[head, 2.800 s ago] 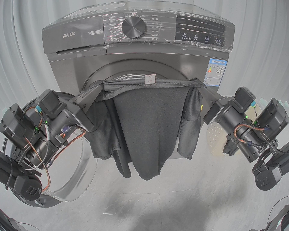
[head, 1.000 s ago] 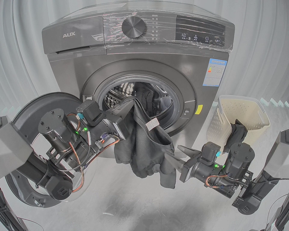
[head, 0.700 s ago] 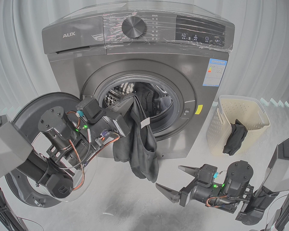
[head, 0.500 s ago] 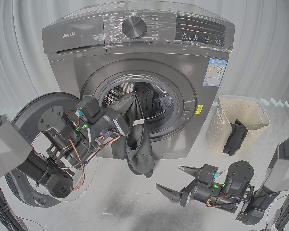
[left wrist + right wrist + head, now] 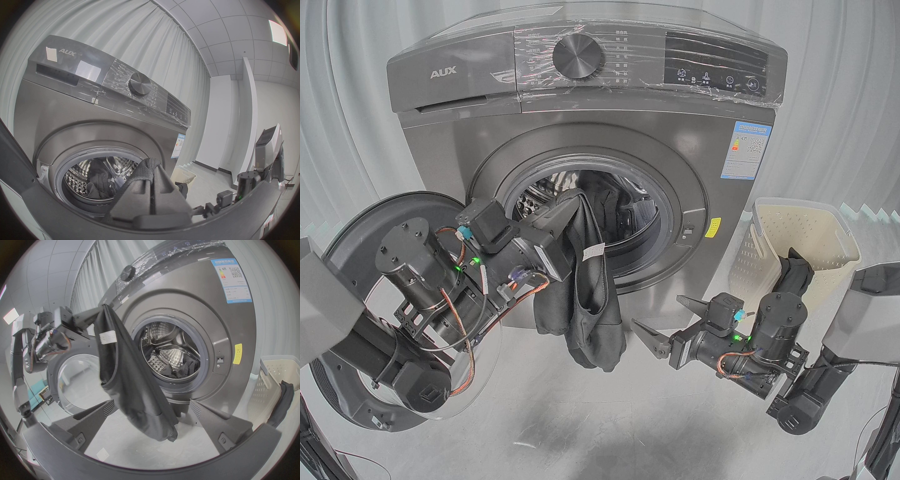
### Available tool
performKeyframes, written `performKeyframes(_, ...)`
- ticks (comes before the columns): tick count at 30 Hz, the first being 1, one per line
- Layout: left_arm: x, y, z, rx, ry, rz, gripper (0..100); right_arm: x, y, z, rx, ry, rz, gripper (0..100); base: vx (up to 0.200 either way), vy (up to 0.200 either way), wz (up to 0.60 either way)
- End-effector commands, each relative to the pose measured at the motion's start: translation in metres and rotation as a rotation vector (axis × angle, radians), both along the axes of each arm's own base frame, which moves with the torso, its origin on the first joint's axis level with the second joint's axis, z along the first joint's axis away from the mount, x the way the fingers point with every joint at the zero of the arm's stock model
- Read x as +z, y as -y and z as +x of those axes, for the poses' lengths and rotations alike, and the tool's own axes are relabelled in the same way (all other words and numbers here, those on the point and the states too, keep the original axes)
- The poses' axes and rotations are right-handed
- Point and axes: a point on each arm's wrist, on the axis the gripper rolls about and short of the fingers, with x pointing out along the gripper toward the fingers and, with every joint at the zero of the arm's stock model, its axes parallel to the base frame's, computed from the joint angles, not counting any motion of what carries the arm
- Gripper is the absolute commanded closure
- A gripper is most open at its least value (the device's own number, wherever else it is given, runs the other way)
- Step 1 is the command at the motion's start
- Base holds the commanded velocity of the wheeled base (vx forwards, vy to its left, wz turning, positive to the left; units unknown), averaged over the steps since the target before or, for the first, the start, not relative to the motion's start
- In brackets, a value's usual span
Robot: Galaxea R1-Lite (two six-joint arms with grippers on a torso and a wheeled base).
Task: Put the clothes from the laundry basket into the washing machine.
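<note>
Black garment (image 5: 584, 300) hangs long-axis vertical from the left fingers (image 5: 559, 212).

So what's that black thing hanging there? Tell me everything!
The black garment is soft cloth with a small white tag near its top. The left gripper pinches its top edge before the open washing machine, and it hangs limp in folds. The right gripper, open, is beside it, not touching.
</note>
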Motion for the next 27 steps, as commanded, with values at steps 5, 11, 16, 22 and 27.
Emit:
performKeyframes(5,0.006,0.002,-0.006,-0.016,0.015,-0.010,100,-0.028,-0.015,0.031,0.004,-0.017,-0.019,0,0.000,0.000,0.00)
performKeyframes(11,0.005,0.006,-0.009,-0.030,0.013,-0.009,100,-0.038,-0.035,0.049,0.026,0.008,-0.015,0,0.000,0.000,0.00)
performKeyframes(16,0.005,0.006,-0.008,-0.032,0.014,-0.009,100,-0.033,-0.046,0.053,0.045,0.042,0.002,0,0.000,0.000,0.00)
performKeyframes(22,0.003,0.007,-0.008,-0.031,0.009,-0.004,100,-0.026,-0.070,0.034,0.124,0.058,0.017,0,0.000,0.000,0.00)
performKeyframes(27,0.004,0.006,-0.008,-0.031,0.011,-0.005,100,-0.020,-0.087,0.022,0.174,0.072,0.037,0,0.000,0.000,0.00)
